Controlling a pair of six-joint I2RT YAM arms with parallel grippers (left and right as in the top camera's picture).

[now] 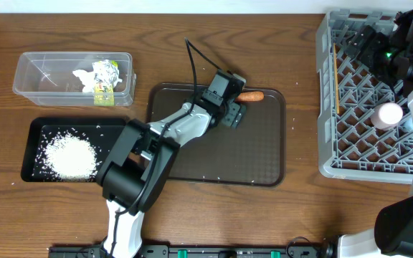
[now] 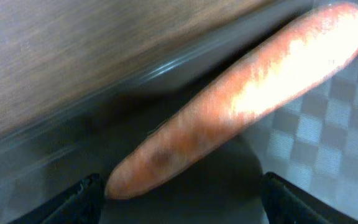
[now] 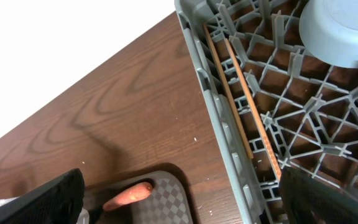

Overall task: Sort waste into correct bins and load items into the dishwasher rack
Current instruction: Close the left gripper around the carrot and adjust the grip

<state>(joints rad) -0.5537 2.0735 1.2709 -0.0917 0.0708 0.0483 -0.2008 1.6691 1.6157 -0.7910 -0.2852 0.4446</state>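
A small orange carrot lies at the far edge of the brown serving tray. My left gripper is down at the carrot's near end and stands open. In the left wrist view the carrot fills the frame, its blunt end between the fingertips and close to the left finger. My right gripper hangs open and empty over the far-left corner of the grey dishwasher rack. Wooden chopsticks and a light blue bowl are in the rack.
The clear tub at the back left holds a crumpled tissue and the yellow-green wrapper. The black tray in front of it holds white rice. A small white cup sits in the rack.
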